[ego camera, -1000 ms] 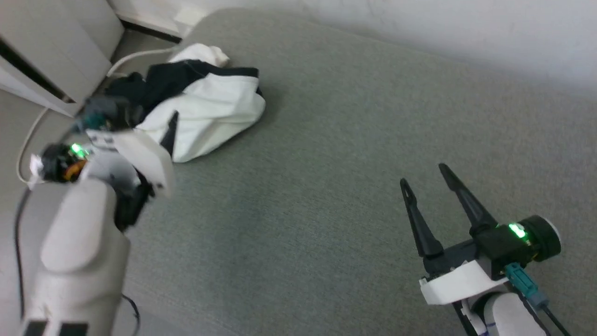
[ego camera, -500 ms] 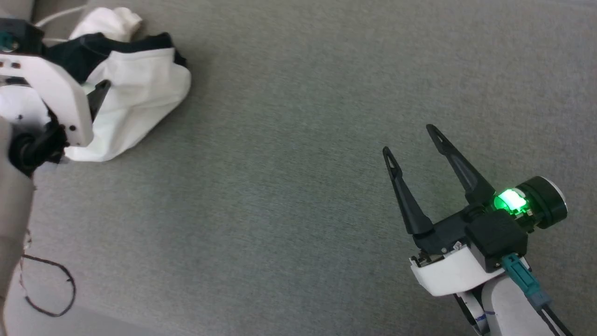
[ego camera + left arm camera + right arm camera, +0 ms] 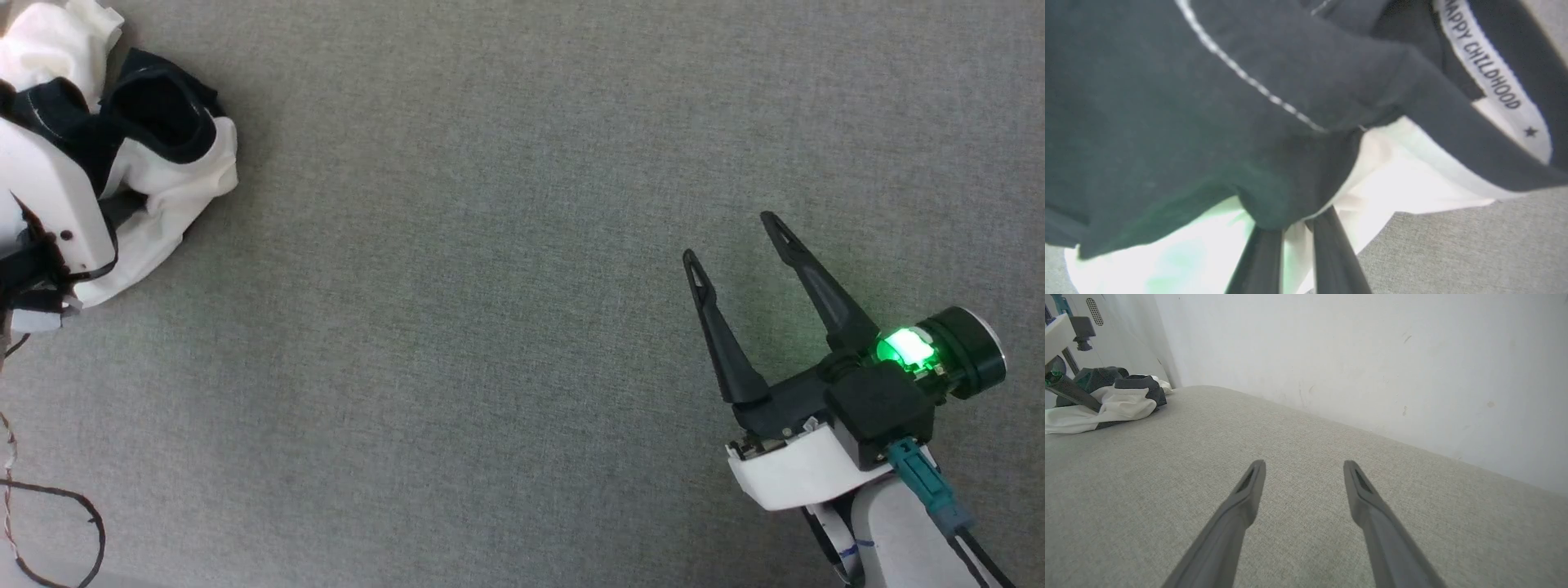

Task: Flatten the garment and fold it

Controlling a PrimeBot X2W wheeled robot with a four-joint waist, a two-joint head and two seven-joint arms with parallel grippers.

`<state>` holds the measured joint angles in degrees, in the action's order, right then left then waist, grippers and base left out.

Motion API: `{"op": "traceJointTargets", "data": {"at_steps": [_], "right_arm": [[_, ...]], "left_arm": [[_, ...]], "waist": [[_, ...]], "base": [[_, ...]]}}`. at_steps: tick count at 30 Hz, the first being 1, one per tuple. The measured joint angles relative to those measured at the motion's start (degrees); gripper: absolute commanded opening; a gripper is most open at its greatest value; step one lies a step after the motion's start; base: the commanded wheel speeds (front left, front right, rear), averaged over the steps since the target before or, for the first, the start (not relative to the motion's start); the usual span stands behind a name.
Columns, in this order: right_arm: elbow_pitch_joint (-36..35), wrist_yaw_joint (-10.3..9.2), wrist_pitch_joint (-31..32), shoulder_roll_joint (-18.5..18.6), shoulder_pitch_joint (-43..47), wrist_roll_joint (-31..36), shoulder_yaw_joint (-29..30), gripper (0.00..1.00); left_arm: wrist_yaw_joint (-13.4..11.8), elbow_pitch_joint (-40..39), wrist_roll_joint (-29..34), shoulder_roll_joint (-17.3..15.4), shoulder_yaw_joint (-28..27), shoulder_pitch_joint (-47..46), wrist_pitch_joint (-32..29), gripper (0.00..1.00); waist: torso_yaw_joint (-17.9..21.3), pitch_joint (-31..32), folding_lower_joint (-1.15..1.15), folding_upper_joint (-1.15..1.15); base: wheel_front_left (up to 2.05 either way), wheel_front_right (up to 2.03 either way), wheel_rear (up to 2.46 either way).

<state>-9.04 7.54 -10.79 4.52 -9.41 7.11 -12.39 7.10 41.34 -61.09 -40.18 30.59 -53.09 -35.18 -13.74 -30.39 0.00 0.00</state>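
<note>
Left wrist view: left gripper (image 3: 1295, 223) fingers pinched narrow on a shirt (image 3: 1167, 102) fold.
Shirt: crumpled heap, far left of the grey cushion (image 3: 490, 286).
Right gripper (image 3: 732, 238): spread wide, empty, well apart.
Advice: lift slowly, and check the grip holds before spreading.

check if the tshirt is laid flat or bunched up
Bunched up: the garment sits in a crumpled heap, black fabric lumped over white, with a fold pinched in the left gripper.
</note>
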Motion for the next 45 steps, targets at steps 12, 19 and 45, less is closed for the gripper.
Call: {"op": "traceJointTargets", "data": {"at_steps": [12,19,45], "right_arm": [[3.97,0.00,-1.60,-0.48,0.24,-0.38,1.12,1.00],[6.89,0.00,-2.93,-1.19,0.57,-1.83,2.41,1.00],[8.10,0.01,-3.94,-1.51,2.87,-6.78,6.16,1.00]], "left_arm": [[0.01,-2.34,-0.24,-4.53,2.93,-0.13,21.05,0.00],[0.01,-2.19,6.88,-6.39,3.88,-4.89,40.24,0.00],[-4.74,-28.27,17.30,9.73,9.05,-13.11,49.34,0.00]], "waist": [[-0.48,6.24,0.00,0.00],[-0.10,12.56,-0.01,0.00],[17.47,24.94,0.00,0.00]], "base": [[0.00,0.00,0.00],[0.00,0.00,0.00],[0.00,0.00,0.00]]}}
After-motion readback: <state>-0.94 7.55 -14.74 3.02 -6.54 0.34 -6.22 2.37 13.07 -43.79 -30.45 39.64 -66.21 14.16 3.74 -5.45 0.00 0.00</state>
